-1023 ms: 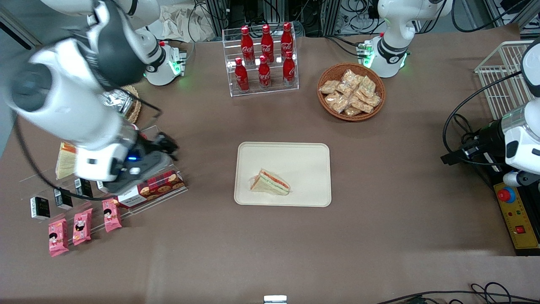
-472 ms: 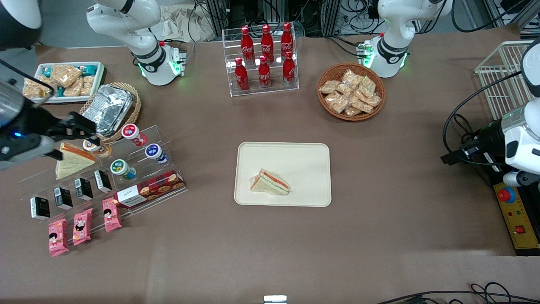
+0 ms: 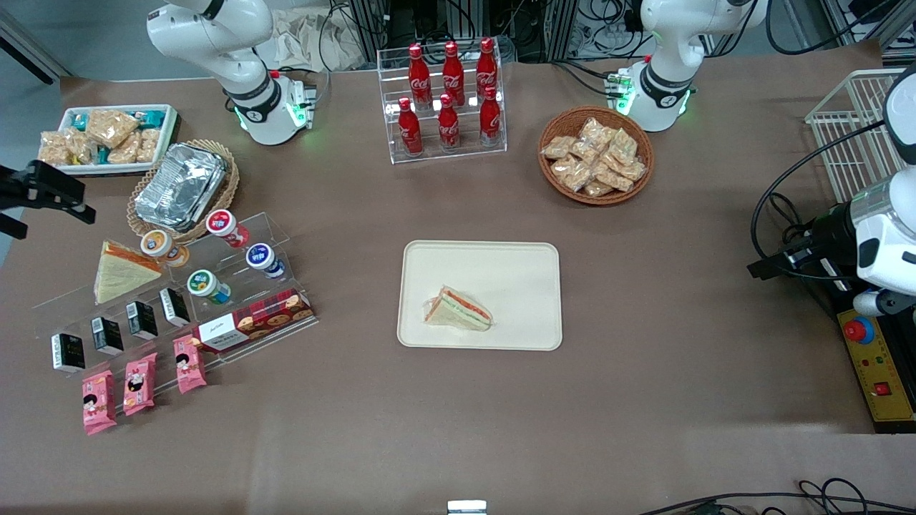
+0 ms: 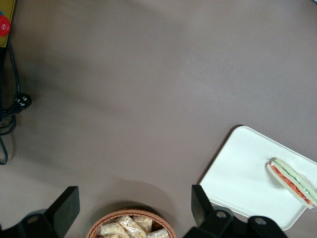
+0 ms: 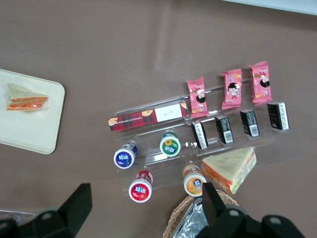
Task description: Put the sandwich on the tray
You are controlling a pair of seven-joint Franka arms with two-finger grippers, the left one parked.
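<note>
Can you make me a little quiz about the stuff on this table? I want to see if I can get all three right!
1. True or false: the sandwich lies on the tray.
2. How many red cola bottles stand in the clear rack? A: four. B: six. C: eight.
3. Fill in the gap: the gripper hangs over the working arm's end of the table, above the snack shelf, and its fingers are ____ (open or shut).

Key: 1 true; 2 B; 3 open.
</note>
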